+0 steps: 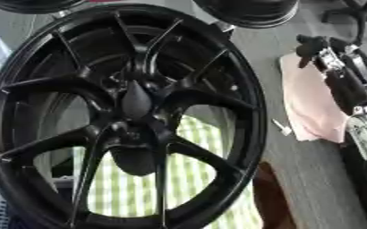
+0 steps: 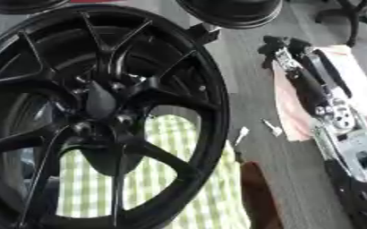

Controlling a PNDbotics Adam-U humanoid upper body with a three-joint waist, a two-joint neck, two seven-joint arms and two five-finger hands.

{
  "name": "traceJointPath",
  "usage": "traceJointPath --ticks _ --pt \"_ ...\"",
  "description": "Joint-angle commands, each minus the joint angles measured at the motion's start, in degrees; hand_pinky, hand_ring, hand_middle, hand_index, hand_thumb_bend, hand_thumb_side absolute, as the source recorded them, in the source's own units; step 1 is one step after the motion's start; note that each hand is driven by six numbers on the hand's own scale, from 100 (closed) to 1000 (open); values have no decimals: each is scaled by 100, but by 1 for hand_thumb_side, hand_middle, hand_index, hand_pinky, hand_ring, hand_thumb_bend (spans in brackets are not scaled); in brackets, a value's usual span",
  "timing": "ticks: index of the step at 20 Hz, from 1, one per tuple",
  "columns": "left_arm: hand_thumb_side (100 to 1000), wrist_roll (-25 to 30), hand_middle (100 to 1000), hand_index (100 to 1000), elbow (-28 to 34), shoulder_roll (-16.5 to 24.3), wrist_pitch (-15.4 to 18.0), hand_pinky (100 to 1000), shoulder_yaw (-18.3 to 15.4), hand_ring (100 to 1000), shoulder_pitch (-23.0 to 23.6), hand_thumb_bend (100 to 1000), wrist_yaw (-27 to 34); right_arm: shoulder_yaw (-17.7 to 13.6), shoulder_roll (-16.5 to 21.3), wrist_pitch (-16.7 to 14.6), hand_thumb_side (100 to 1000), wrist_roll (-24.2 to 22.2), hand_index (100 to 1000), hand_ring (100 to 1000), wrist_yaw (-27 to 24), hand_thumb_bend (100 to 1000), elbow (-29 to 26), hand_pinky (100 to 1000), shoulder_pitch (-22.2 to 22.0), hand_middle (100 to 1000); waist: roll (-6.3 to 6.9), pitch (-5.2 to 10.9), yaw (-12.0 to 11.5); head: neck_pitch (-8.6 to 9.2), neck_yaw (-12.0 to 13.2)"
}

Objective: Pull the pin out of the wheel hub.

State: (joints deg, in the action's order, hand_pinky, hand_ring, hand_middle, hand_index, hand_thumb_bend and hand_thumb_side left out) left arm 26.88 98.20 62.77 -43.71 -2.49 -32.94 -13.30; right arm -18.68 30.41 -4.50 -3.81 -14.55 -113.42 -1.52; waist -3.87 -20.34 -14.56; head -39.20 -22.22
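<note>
The right hand (image 2: 284, 47), fingers curled on nothing visible, hangs well right of the black spoked alloy wheel's hub (image 2: 100, 100); small pins lie beside the wheel.

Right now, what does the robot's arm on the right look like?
The right arm is mostly black with silver metal joints and brackets, one with a round fitting. Its black right hand shows at the far end. No left arm or hand is in view.
</note>
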Motion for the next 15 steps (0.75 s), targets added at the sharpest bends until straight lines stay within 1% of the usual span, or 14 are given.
traceJointPath --ticks 1,2,3,4,5,6,7,8,10,12,13,14,15 --pt "817 -313 681 791 520 24 -24 813 -481 714 306 198 126 -43 63 -40 679 -7 613 962 -56 100 -117 920 9 410 10 157 13 13 42" --pt "813 -900 674 784 795 -11 119 810 -566 709 545 162 473 -35 61 -42 679 -14 612 962 -64 100 -117 920 15 409 -1 159 21 11 67" --pt "822 -1626 665 775 1052 -45 298 808 -584 702 744 120 966 -27 61 -45 679 -23 612 962 -72 100 -117 919 20 409 -15 160 29 12 80" --pt "821 -2307 662 772 1263 -77 500 806 -561 699 879 105 1481 -22 62 -53 678 -30 612 962 -76 100 -117 919 22 409 -29 160 34 13 82" --pt "819 -2922 657 768 1442 -115 768 806 -529 695 950 234 1949 -19 69 -65 697 -34 613 962 -81 100 -117 919 26 410 -43 162 43 14 84" --pt "784 -3475 652 764 1542 -172 1143 804 -484 692 985 100 2366 -17 79 -84 675 -35 613 962 -87 100 -117 919 31 410 -58 162 57 17 83" --pt "773 -3941 653 766 1591 -227 1557 804 -416 693 1017 100 2712 -15 91 -104 673 -34 613 961 -94 100 -117 918 31 410 -72 163 73 16 73" --pt "773 -4289 653 766 1616 -302 1998 803 -331 693 1043 100 2946 -16 105 -129 673 -31 613 961 -101 100 -117 918 28 410 -81 165 85 13 64" --pt "787 -4670 645 763 1633 -538 2745 800 -177 687 1065 100 3122 -17 113 -167 671 -19 613 961 -121 100 -117 918 37 410 -108 166 100 14 55" --pt "769 -4813 628 757 1637 -931 3359 791 -42 672 1064 100 3088 -13 106 -190 669 -7 614 961 -152 100 -117 918 55 411 -145 171 115 7 40" --pt "762 -4853 626 756 1638 -1101 3586 790 16 670 1083 111 3011 -12 103 -200 668 -4 614 960 -165 100 -117 917 61 411 -159 172 123 4 29" --pt "760 -4842 624 754 1638 -1320 3771 789 87 668 1111 103 2882 -12 103 -217 667 0 614 960 -177 100 -117 917 66 411 -178 177 142 -14 21" --pt "749 -4784 618 750 1639 -1549 3913 788 166 662 1142 100 2728 -13 104 -234 665 6 614 960 -190 100 -117 917 73 412 -192 181 157 -32 24"
